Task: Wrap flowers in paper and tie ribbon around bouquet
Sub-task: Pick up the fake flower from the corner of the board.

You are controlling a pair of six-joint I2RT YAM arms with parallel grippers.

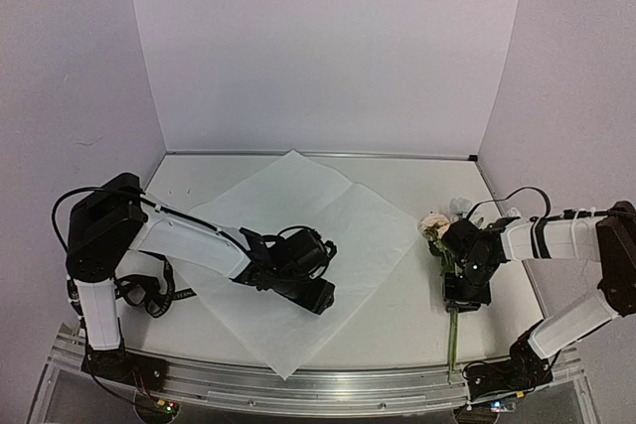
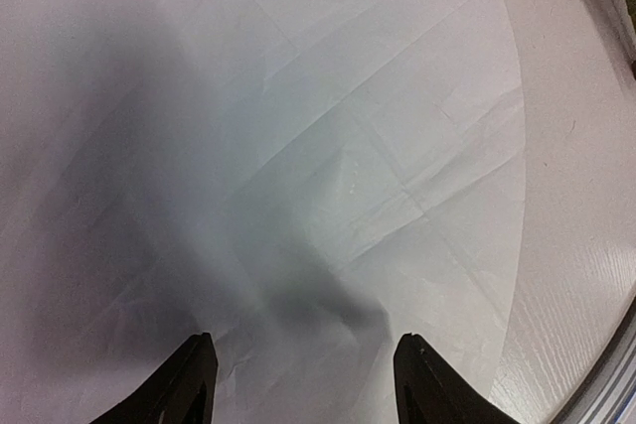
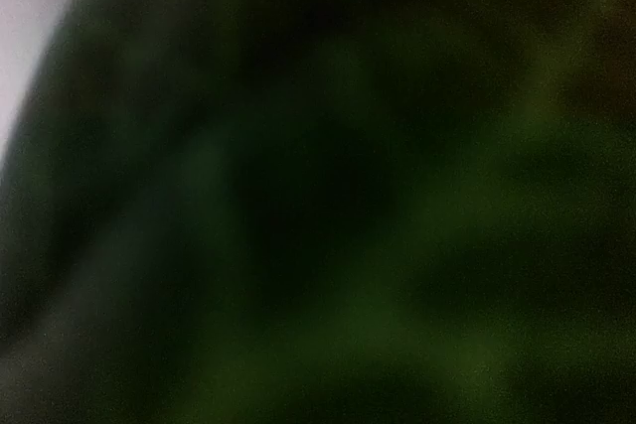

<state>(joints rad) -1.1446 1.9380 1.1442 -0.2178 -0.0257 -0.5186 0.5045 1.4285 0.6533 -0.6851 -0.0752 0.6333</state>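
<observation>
Flowers (image 3: 348, 245) blur green against the right wrist lens, lying on bench (image 1: 402, 320) just right of paper (image 1: 298, 211); right gripper (image 1: 463, 295) sits over them, can't tell if closed. Left gripper (image 2: 305, 342) wide, empty, above paper's near half.

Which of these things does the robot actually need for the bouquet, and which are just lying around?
For the job:
- paper, spread flat
- flowers, beside its right corner

Lying about:
- black tangle by the left arm; ribbon or cable, I cannot tell
</observation>
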